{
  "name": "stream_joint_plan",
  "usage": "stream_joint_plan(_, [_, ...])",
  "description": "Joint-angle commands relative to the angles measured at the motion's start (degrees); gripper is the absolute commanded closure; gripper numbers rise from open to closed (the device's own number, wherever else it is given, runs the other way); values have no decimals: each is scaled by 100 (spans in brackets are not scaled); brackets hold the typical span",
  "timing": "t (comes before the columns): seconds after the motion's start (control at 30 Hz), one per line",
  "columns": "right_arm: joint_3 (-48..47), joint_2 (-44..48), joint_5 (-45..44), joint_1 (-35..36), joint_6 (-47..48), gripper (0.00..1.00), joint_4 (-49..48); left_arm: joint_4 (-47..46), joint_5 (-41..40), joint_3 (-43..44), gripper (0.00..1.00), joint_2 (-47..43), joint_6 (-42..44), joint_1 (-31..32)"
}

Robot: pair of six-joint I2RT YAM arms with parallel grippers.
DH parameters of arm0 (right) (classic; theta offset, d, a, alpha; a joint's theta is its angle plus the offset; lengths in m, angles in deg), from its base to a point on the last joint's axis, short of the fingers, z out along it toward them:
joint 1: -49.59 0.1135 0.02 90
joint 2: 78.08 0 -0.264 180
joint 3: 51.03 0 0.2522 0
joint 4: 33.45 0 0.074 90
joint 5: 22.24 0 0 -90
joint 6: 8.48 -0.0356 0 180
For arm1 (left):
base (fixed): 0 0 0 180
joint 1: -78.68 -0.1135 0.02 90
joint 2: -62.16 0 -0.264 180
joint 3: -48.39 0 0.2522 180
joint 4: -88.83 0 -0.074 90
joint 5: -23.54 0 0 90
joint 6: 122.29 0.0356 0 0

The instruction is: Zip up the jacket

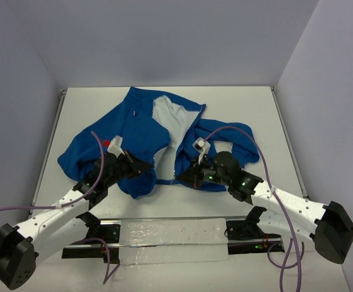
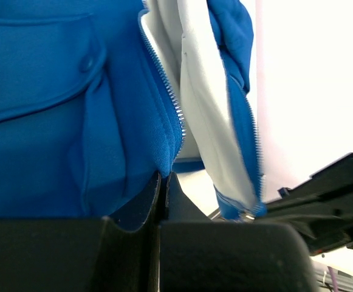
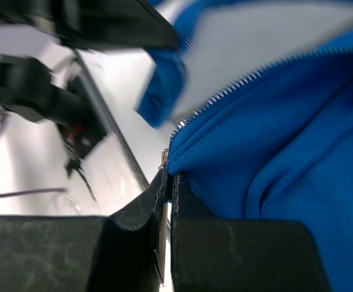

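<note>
Cloth of royal blue sprawls over the middle of the white table (image 1: 237, 103): the jacket (image 1: 137, 131) lies crumpled with its front open, the white lining (image 1: 167, 115) showing in a wedge between the two front panels and the sleeves flung out to either side. Both arms reach in from the near edge and meet at the jacket's lower hem. The left gripper (image 1: 144, 167) is clenched on the bottom edge of the panel on its side; from the wrist view its fingers (image 2: 143, 204) press together with the blue hem caught at their tips, and the zipper teeth (image 2: 175, 103) run up and away just above. The right gripper (image 1: 185, 174) is clamped tight on the bottom corner of the opposite panel, right beside the lower end of that side's teeth. The two grippers sit near each other but apart. A purple cable (image 1: 225, 131) arches over the right sleeve.
</note>
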Motion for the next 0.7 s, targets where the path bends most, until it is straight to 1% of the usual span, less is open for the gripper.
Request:
stream_joint_plan(0.0, [14,220,343,-14,-132,100,-1292,-631,311,353,100,215,33,44])
stream_joint_plan(0.17, [197,155,310,-22,-111,100,-1981,-1108,457,397,100,327,35,117])
stream_joint_plan(0.27, [414,225,268,-22,29,100,-2574,-1175,438,448,100,264,84,123])
stream_joint_plan(0.3, [644,325,196,-22,89,100,-3105,-1155,396,471,100,207,120,123])
stream_joint_plan(0.4, [1205,668,-56,-14,184,100,-4174,-983,297,578,100,148,191,123])
stream_joint_plan(0.5, [1181,813,-23,-22,455,100,-4103,-1035,344,689,100,235,195,123])
stream_joint_plan(0.67, [1082,600,137,-17,499,100,-4279,-1340,579,914,100,679,152,249])
